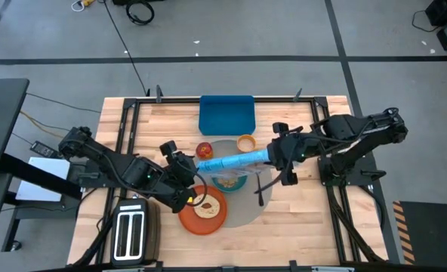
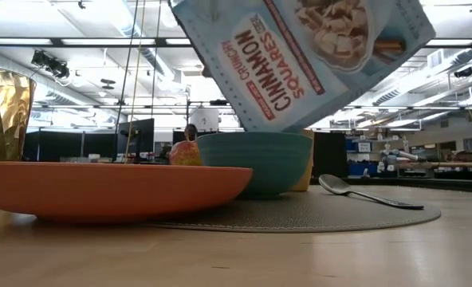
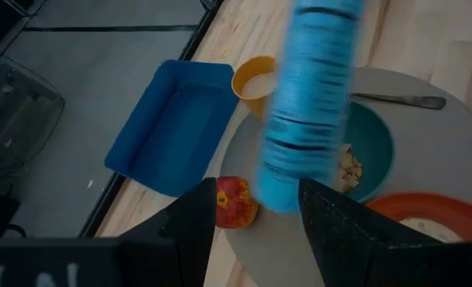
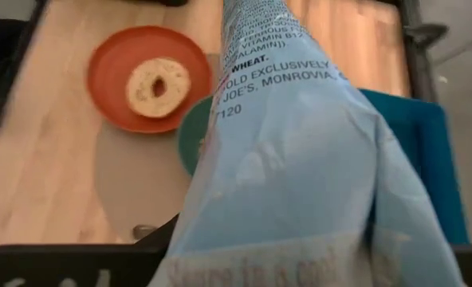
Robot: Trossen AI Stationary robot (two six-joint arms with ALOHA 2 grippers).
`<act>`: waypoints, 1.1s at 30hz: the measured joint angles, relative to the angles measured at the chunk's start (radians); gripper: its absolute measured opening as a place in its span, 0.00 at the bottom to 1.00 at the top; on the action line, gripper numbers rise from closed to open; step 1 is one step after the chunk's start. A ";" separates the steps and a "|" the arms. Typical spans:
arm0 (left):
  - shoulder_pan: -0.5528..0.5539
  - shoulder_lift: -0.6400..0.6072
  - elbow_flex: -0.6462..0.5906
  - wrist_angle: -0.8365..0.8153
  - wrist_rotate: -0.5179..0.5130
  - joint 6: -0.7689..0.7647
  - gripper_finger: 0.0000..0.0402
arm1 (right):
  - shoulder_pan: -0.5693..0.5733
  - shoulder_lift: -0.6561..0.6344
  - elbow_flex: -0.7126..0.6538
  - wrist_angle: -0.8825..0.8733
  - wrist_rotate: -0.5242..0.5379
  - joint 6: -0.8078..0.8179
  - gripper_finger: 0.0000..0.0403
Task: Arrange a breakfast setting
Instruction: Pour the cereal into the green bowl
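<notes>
The blue cereal bag [image 1: 231, 161] hangs tilted and upside down over the teal bowl [image 1: 231, 182], which has cereal in it [image 3: 348, 167]. My right gripper [image 1: 275, 156] is shut on the bag's right-hand, higher end. My left gripper [image 1: 184, 168] is open, with its fingers on either side of the bag's lower end [image 3: 277, 191] and apart from it. The bowl, the red apple [image 1: 205, 149], the orange-yellow cup [image 1: 245, 142] and the metal spoon [image 1: 261, 189] rest on the round grey mat [image 1: 246, 210]. The orange plate [image 1: 205, 213] holds the round bread [image 4: 158, 86]. My right gripper holds the cereal bag by its higher end [image 1: 266, 156], coming from the table's right side. The bag itself hides the fingers in the right wrist view [image 4: 284, 239]. The bag is lifted clear and slants down toward the left, with its lower end above the bowl [image 2: 256, 159].
A blue rectangular tray [image 1: 226, 113] lies at the far edge behind the mat. A silver-and-black toaster [image 1: 131, 230] stands at the near left corner. Bare wooden table shows to the right of the mat.
</notes>
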 joint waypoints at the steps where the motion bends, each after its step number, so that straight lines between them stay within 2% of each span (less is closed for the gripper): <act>1: 0.000 0.000 0.000 0.000 0.007 0.000 0.47 | 0.003 0.000 0.000 -0.002 0.008 0.009 0.33; 11: -0.001 0.000 0.000 -0.001 0.014 0.003 0.47 | 0.031 -0.001 0.000 0.012 0.006 -0.004 0.33; 14: -0.001 0.000 0.000 0.000 0.014 0.003 0.47 | 0.032 -0.001 0.006 -0.019 0.060 0.028 0.33; 33: 0.000 0.000 0.000 -0.006 0.029 0.002 0.47 | 0.053 -0.001 0.008 -0.034 0.041 0.049 0.33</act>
